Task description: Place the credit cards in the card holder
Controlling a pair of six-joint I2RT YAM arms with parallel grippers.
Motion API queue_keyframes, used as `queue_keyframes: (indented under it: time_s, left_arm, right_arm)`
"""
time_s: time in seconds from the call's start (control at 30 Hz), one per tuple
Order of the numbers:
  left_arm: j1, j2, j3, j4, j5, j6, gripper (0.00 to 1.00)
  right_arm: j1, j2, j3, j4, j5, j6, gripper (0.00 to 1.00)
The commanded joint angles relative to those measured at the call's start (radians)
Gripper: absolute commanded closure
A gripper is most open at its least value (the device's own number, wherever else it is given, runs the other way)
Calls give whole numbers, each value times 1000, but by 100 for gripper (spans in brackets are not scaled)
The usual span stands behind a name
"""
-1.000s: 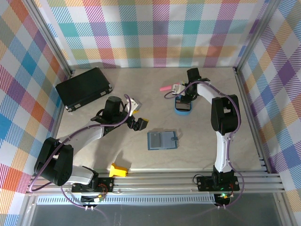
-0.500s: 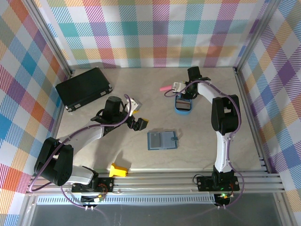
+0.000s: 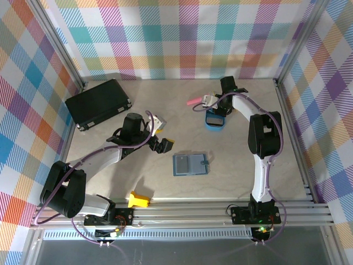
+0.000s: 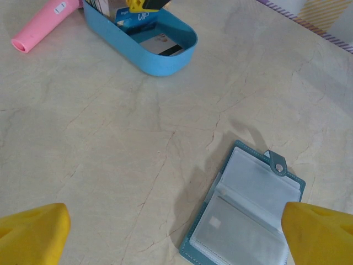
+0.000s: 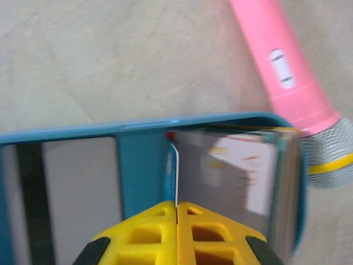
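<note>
1. The walls (image 3: 176,33) wear a plaid of pink, orange, teal, purple and yellow on white.
2. The table (image 3: 165,187) is beige, veined like marble.
3. The tray (image 4: 165,55), far right, is bright blue; the cylinder (image 4: 41,25) beside it is pink with a grey, yellow-banded end.
4. The card holder (image 4: 248,221) is teal with clear sleeves.
5. The case (image 3: 99,104), far left, is black.
6. The right gripper (image 5: 176,221) has yellow fingertips.
7. The credit cards (image 5: 231,182) show grey-white faces.

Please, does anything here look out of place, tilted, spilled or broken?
Nothing is spilled or broken. The card holder lies open and flat. The one oddity: a pink marker-like stick lies loose beside the blue tray, where the right pincer pinches one card standing on edge.
</note>
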Motion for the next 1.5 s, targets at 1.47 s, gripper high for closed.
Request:
queue_keyframes:
  time_s: [1.47]
  left_arm:
    - [-20,-190,82,292,-217,-1282,13]
  right_arm:
    - [-40,-836,-586,599,-855,2167,100]
